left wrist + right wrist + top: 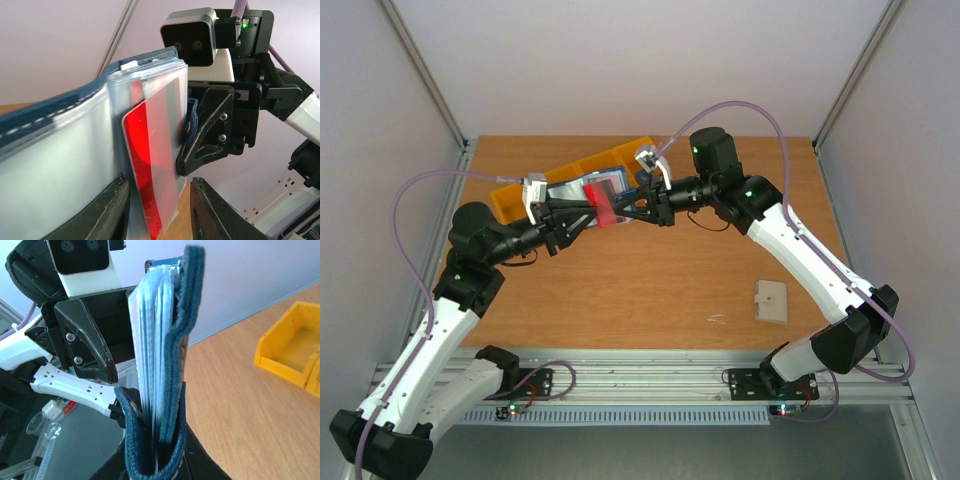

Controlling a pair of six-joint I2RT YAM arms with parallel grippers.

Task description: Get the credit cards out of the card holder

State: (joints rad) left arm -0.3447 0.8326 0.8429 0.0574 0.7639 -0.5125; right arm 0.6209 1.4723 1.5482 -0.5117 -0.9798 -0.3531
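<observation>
The card holder [578,190] is held up above the table, open, its blue-grey pockets [60,150] facing my left wrist camera. My right gripper [160,467] is shut on its navy folded edge [167,390], and one black finger [210,125] shows behind the pockets. A red credit card [145,165] sticks partway out of a clear pocket and shows red from above [604,212]. My left gripper [160,215] straddles that card's lower end. Its left finger sits next to the card, and its right finger stands a gap away. The jaws are open. Further cards are hidden in the pockets.
Yellow plastic bins [620,160] stand at the back of the wooden table, right behind the raised card holder, and one shows in the right wrist view [290,350]. A beige square pad [771,301] lies at the right front. The two wrists are very close together.
</observation>
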